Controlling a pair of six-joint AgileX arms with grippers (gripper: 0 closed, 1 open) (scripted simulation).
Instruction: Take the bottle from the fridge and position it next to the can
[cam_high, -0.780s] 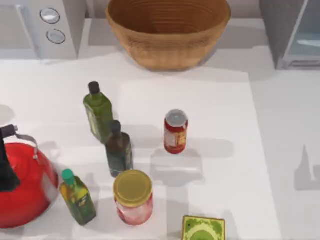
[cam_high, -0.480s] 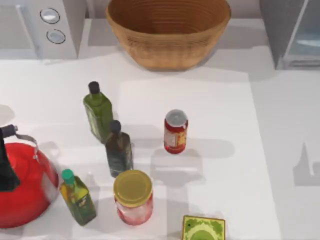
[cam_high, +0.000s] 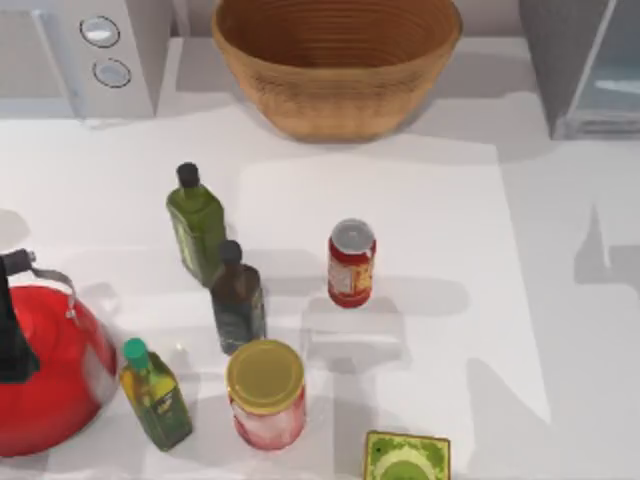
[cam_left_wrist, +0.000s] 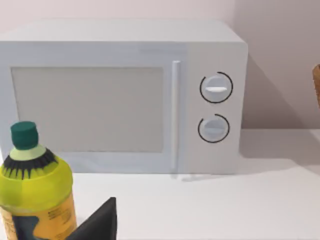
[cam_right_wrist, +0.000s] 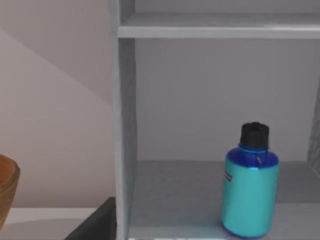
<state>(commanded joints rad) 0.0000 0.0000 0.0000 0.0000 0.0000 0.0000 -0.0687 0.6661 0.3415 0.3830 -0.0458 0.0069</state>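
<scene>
Right tool's dark tip (cam_right_wrist: 95, 222) gives you no read on its jaws. Your bottle (cam_right_wrist: 250, 186) stands upright on the fridge (cam_right_wrist: 125, 125) shelf, open room around it; can (cam_high: 351, 262) sits mid-desk (cam_high: 450, 250).

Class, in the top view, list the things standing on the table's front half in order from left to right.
red kettle → yellow-green oil bottle → dark oil bottle → yellow-lidded jar → can → green box

The fridge (cam_high: 585, 70) and red kettle (cam_high: 45, 365) are cut off by the top view's edges.
</scene>
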